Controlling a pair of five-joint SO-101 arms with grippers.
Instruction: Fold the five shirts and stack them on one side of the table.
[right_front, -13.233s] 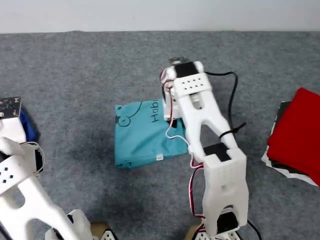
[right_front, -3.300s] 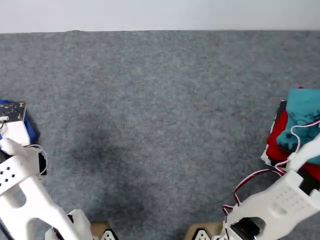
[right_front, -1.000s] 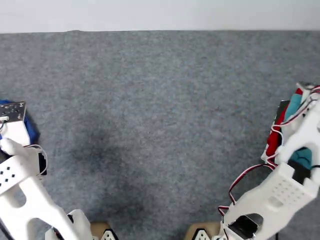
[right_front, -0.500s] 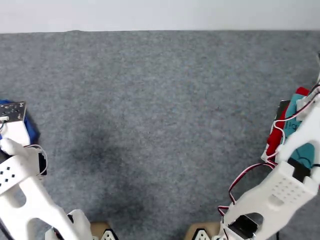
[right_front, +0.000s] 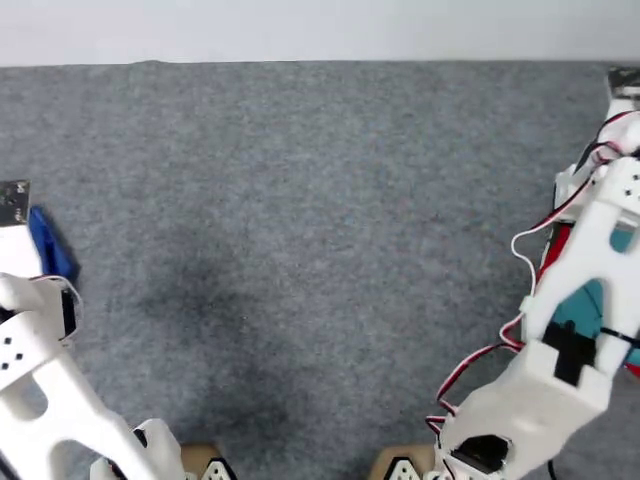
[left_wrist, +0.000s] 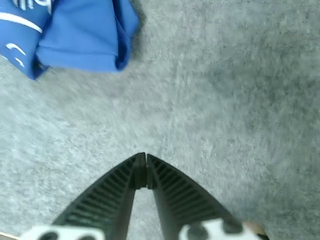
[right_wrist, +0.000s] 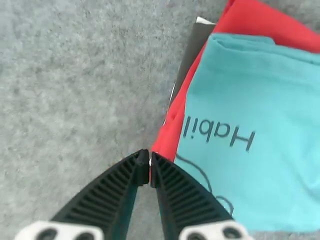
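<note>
A folded teal shirt (right_wrist: 250, 145) lies on top of a folded red shirt (right_wrist: 260, 20), with darker and white folded cloth (right_wrist: 192, 47) showing under them. In the high view this stack (right_front: 585, 300) sits at the table's right edge, mostly hidden by the right arm. My right gripper (right_wrist: 146, 167) is shut, empty, above the stack's near corner. A crumpled blue shirt (left_wrist: 80, 32) lies on the grey felt at the far left (right_front: 48, 250). My left gripper (left_wrist: 142, 172) is shut and empty, a short way from the blue shirt.
Grey felt (right_front: 300, 220) covers the whole table, with a pale wall along the far edge. The left arm (right_front: 40, 380) stands at the front left, the right arm (right_front: 560, 350) at the front right.
The right arm has lifted off the stack and swung toward the far right, leaving the teal shirt on the red one. The left arm has shifted slightly at the left edge.
</note>
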